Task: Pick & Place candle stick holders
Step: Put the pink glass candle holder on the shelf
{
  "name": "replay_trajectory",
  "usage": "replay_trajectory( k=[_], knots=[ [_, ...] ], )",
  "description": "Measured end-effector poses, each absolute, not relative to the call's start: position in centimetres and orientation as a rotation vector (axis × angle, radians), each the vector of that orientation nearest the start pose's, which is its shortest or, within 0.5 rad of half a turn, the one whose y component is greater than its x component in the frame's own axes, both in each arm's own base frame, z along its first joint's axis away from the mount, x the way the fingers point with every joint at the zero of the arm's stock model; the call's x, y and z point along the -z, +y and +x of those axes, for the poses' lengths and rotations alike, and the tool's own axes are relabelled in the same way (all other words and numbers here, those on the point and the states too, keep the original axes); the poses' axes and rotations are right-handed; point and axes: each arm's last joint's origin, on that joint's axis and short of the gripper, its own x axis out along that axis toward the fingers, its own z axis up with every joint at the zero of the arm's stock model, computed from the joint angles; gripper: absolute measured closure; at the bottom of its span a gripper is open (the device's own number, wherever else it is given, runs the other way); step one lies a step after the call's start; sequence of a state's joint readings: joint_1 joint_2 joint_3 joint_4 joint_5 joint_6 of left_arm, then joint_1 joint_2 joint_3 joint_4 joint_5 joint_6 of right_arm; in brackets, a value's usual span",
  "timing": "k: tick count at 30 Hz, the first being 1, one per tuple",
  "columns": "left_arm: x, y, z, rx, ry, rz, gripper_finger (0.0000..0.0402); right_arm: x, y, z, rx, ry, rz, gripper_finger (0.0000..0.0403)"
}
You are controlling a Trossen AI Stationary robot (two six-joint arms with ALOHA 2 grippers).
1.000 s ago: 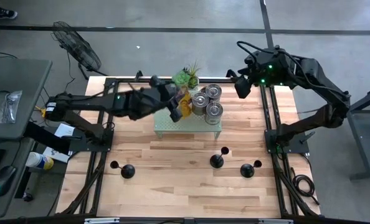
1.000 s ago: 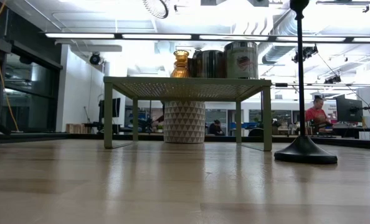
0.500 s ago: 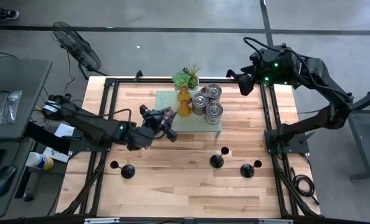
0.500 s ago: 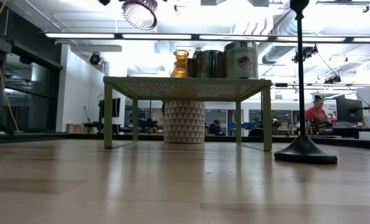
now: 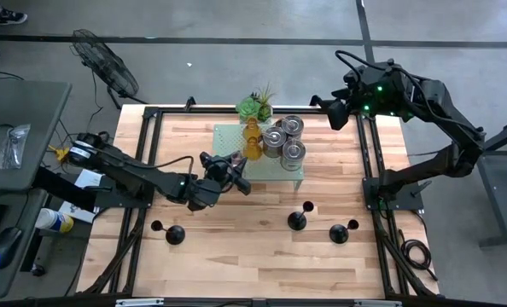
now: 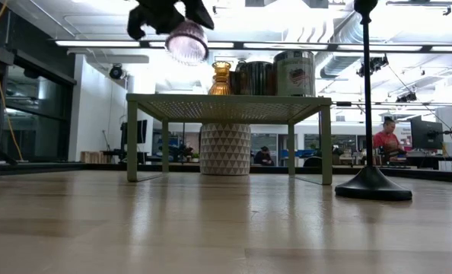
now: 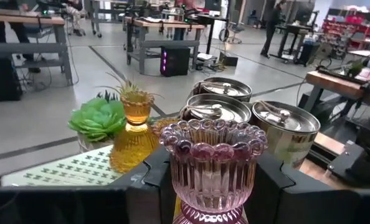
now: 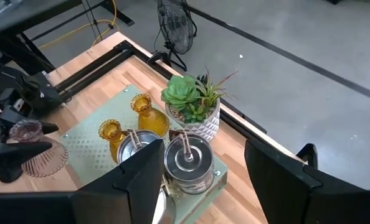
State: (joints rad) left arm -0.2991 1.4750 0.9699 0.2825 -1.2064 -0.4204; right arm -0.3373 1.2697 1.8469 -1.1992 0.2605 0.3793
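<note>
Pulled back from the green stand with a pink glass holder clamped in the left gripper; right gripper half-open, empty; black holders untouched near the table's front edge.

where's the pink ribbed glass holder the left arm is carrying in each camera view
High view: hard to make out; it sits at the left gripper, over the stand's left front part.
Low view: upper left, pink glass holder hanging under the gripper, above the stand.
Left wrist view: bottom centre, between the fingers.
Right wrist view: far left, by the stand's edge.
Shared landmark: pale green perforated stand with the amber holders.
</note>
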Motion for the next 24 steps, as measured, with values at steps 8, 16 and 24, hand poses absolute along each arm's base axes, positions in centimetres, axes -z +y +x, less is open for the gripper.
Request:
replay_trajectory(
  k=[8, 16, 24],
  knots=[
    [-25.9, -5.7, 33.2, -0.966, -0.02, -0.196, 0.0278, -48.4, -7.3, 17.8, 0.687, 0.531, 0.332, 0.0187],
    [-23.4, -6.1, 34.4, -1.026, -0.007, -0.16, 0.0278, -48.4, -7.3, 17.8, 0.671, 0.549, 0.28, 0.0187],
    [-22.4, -5.7, 34.8, -1.075, -0.004, -0.144, 0.0278, -48.4, -7.3, 17.8, 0.653, 0.557, 0.263, 0.0187]
  ],
)
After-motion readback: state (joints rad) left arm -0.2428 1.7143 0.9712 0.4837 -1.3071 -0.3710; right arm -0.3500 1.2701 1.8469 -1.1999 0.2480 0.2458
